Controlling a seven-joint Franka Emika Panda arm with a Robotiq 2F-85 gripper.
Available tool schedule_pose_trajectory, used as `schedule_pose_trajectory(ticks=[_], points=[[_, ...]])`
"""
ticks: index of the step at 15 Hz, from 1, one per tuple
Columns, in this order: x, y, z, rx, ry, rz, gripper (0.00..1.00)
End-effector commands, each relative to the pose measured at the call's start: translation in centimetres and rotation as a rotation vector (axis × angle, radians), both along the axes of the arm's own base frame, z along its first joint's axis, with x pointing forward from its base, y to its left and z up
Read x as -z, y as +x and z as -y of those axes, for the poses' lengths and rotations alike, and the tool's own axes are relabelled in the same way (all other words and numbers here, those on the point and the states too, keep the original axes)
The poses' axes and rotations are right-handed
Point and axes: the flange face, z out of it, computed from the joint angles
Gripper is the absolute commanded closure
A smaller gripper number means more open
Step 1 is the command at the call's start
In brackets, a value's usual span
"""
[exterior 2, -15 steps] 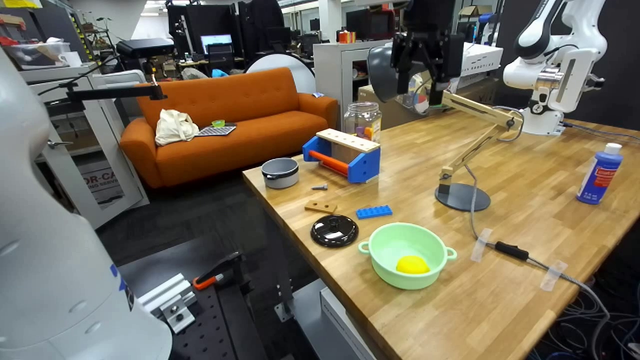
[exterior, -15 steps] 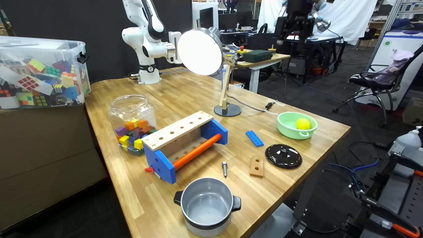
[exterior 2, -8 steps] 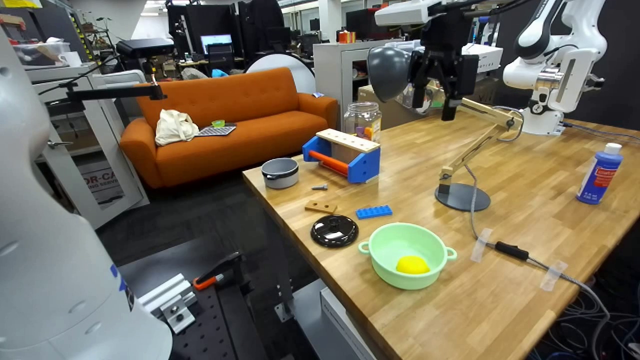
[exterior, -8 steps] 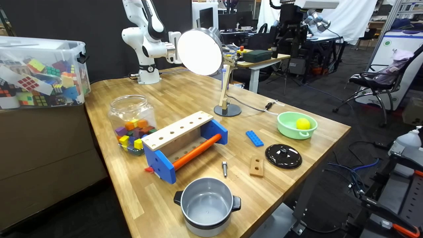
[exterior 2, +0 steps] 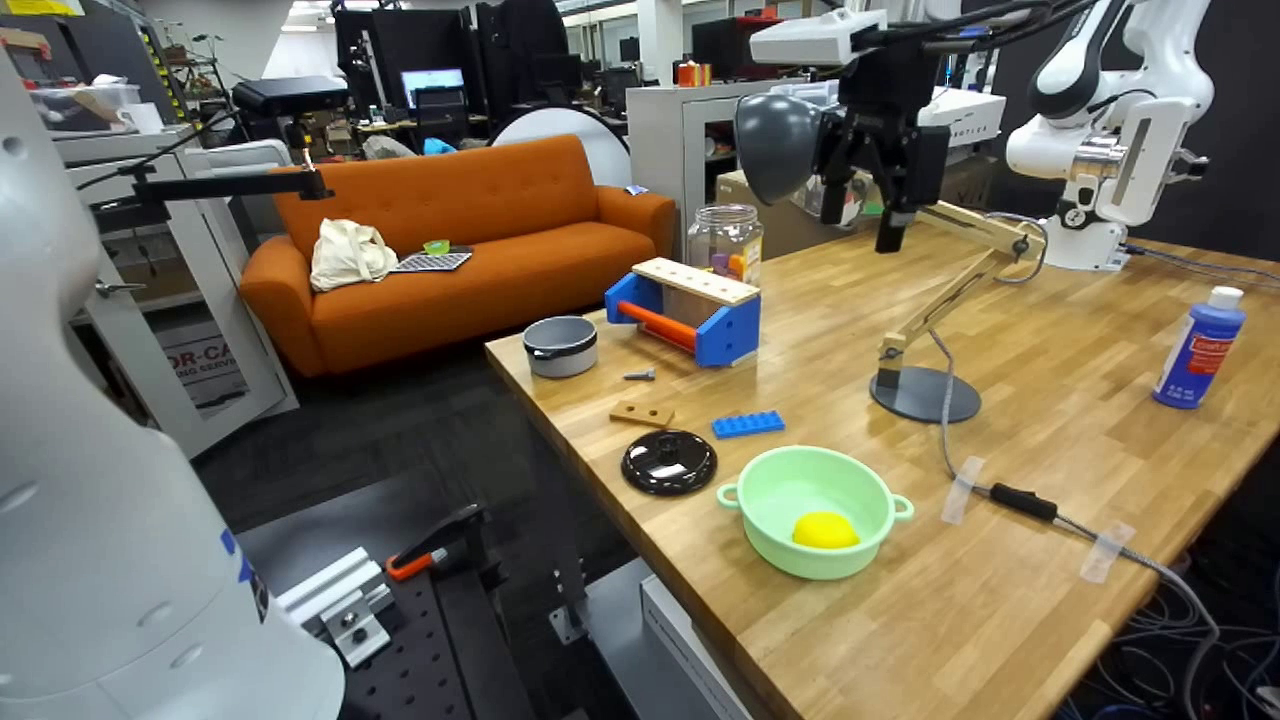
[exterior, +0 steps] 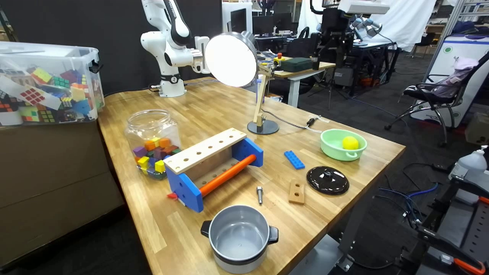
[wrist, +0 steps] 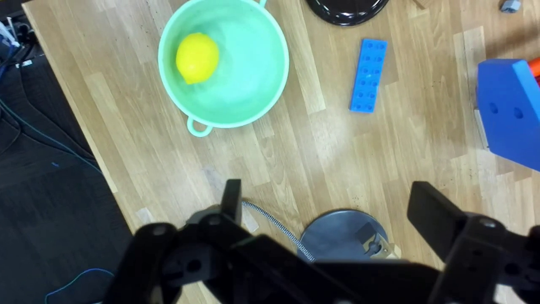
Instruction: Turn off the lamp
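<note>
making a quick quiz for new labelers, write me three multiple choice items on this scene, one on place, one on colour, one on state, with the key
1. Where is the yellow lemon?
A. In the grey pot
B. In the clear jar
C. In the green bowl

2. What colour is the round lid on the table?
A. Black
B. Red
C. White

3. What state is the lamp in?
A. Upright and unlit
B. Upright and lit
C. Lying on its side

1 C: the wrist view shows it lying inside the bowl.
2 A: it looks glossy black in both exterior views.
3 B: it stands upright, glowing white, in an exterior view.
</note>
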Motion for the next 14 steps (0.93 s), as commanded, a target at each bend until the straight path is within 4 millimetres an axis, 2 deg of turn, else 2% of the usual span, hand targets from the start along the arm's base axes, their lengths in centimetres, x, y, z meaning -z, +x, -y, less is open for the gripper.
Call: schedule_pose_trajectory(ticks=[1,5,6,8,10,14], points=[[2.1,1.8,1.1,0.027,0.031,0.006,0.0],[5.7,3.9,4.3,0.1,0.011,0.004,0.0],[5.3,2.6,3.4,0.069,0.002,-0.007,0.0],[6.2,2.9,3.9,0.076,0.0,-0.017,0.0],[5.6,3.0,3.2,0.066,0.001,-0.008,0.0],[5.5,2.9,3.2,0.066,0.001,-0.007,0.0]])
